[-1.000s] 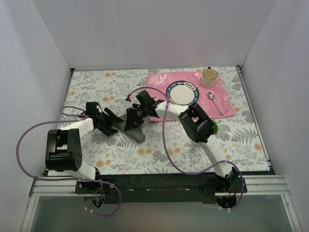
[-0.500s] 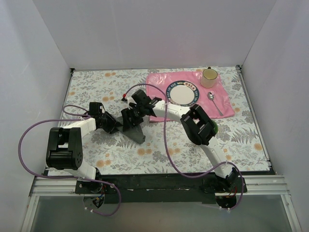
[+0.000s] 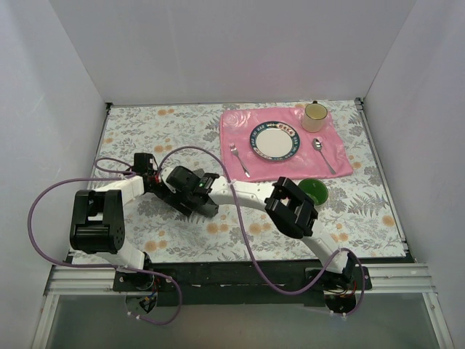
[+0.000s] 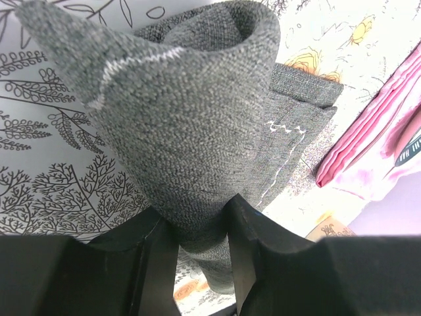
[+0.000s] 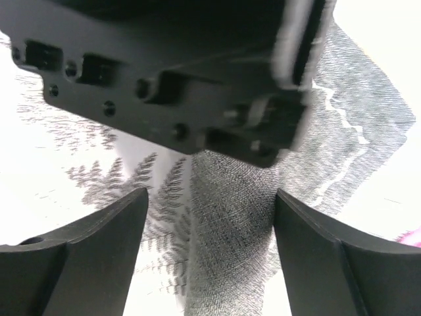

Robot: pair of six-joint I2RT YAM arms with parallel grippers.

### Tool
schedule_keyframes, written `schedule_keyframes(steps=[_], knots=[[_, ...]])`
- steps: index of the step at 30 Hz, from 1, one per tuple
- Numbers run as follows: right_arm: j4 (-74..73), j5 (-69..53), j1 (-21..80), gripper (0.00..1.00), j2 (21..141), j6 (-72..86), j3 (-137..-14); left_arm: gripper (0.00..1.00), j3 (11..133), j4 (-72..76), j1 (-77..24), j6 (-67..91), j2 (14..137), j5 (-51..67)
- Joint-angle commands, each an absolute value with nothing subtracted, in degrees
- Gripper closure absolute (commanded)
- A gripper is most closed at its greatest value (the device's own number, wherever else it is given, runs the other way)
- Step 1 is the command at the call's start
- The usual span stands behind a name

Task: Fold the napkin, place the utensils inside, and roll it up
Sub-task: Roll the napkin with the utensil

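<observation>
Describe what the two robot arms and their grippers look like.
The left arm and right arm are built from white, tube-like links joined by chunky black joint blocks. A thin purple cable loops loosely off each one. The left gripper and right gripper each have two plain black fingers. No markings are readable.

napkin (image 4: 197, 131): coarse woven grey cloth is shown, matt, hemmed in white thread | placemat (image 3: 236, 127): smooth glossy pink sheet is seen | left gripper (image 4: 201, 227) fingers (image 4: 263, 260): matt black plastic is noted | fork (image 3: 240, 160), spoon (image 3: 322, 154): bright metal | table cover (image 3: 145, 131): matt floral print
</observation>
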State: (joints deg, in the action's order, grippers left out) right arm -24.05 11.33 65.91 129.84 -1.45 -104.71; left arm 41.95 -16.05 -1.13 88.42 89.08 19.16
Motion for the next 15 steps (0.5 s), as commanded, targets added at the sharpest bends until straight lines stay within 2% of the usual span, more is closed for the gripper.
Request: schedule_keyframes(steps=[1, 2, 4, 5, 6, 11, 15], knots=[[-23.4, 23.3, 66.3, 0.21, 131.7, -6.2, -106.9, 0.69, 42.5, -18.9, -0.7, 87.3, 90.2, 20.2], [-22.9, 23.1, 66.4, 0.23, 131.7, -6.2, -106.8, 0.69, 42.3, -19.0, -0.7, 87.4, 89.9, 20.1], [-22.4, 22.6, 66.2, 0.34, 131.8, -5.9, -107.0, 0.67, 42.1, -18.9, -0.4, 87.3, 89.6, 20.4], [-22.6, 21.5, 65.9, 0.49, 132.0, -5.6, -107.3, 0.65, 41.8, -18.9, -0.4, 87.4, 89.3, 20.5], [-23.2, 20.6, 65.7, 0.54, 132.4, -4.8, -107.8, 0.63, 41.7, -18.7, -0.4, 87.3, 89.1, 20.4], [-23.8, 8.4, 62.9, 0.78, 131.8, -0.6, -109.1, 0.4, 40.3, -17.2, -0.1, 87.6, 87.9, 22.1], [-22.8, -3.4, 59.9, 0.82, 130.8, 4.4, -108.1, 0.31, 39.0, -16.3, -0.1, 88.0, 86.4, 22.5]])
